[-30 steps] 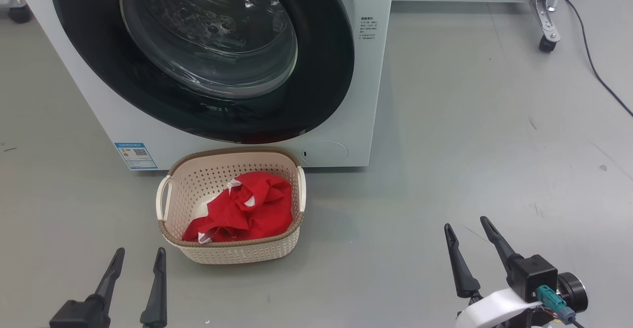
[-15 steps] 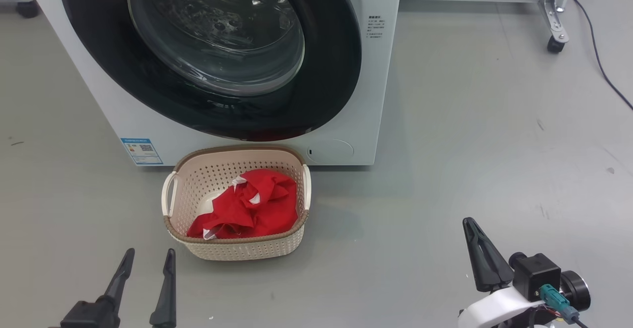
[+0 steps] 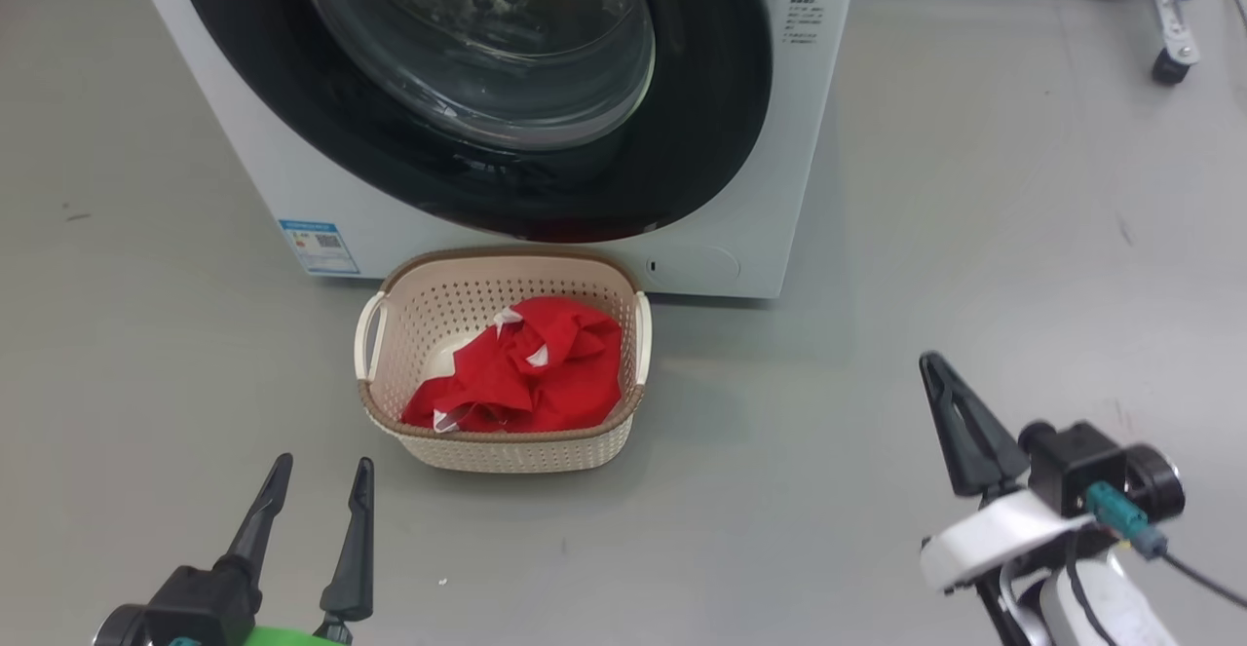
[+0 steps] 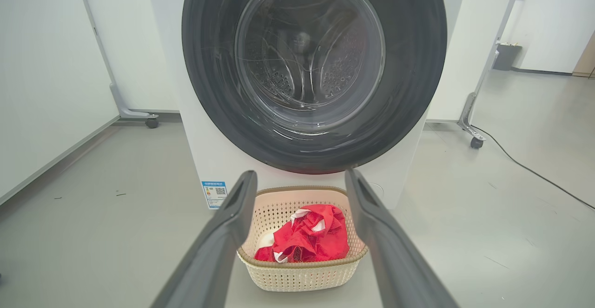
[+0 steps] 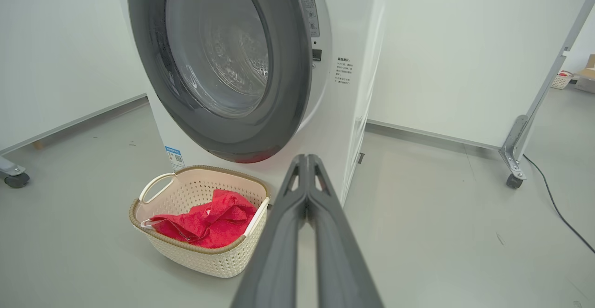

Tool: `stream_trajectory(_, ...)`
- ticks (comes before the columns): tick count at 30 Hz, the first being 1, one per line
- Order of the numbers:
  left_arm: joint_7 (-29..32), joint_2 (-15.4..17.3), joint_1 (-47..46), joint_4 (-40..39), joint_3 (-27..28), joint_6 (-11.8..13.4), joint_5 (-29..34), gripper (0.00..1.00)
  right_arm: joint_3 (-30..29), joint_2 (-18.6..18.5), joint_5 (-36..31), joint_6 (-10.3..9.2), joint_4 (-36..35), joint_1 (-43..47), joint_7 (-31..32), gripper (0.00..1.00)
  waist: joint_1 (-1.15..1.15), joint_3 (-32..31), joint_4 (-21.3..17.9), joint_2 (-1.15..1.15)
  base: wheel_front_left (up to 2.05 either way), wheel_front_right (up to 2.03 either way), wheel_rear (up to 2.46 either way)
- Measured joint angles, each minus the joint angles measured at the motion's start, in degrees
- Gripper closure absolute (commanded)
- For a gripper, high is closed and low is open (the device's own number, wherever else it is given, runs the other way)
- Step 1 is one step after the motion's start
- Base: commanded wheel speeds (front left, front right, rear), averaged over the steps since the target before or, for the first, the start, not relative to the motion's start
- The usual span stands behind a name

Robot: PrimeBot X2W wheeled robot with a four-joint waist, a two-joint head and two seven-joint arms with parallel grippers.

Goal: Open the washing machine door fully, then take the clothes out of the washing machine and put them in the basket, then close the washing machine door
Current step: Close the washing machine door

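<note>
Red clothes (image 3: 531, 373) are sitting in basket (image 3: 507, 451); washing machine door (image 3: 487, 52) is lying ahead-left of right tool (image 3: 932, 365) (pressed together, nearer the latch side); left tool (image 3: 324, 461) is hanging spread.

Bright, even light; glare on the washing machine door (image 3: 507, 52); wrist views bend at edges.
</note>
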Motion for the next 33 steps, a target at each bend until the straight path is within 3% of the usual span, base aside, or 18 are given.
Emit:
stream_trajectory(15,-0.8,-3.8,-5.2,-1.3,-2.5,-1.5,0.3,0.0,0.9,-5.5,-0.6,3.33,-0.3,-16.7,7.2,1.0,0.0,7.2,6.6,0.0,0.0,0.0,0.0)
stream_trajectory(33,-1.3,-7.2,-13.0,1.2,-5.2,-4.1,0.6,0.0,1.8,-8.1,3.0,4.32,2.8,-38.2,12.2,1.0,0.01,17.2,15.6,0.0,0.0,0.0,0.0)
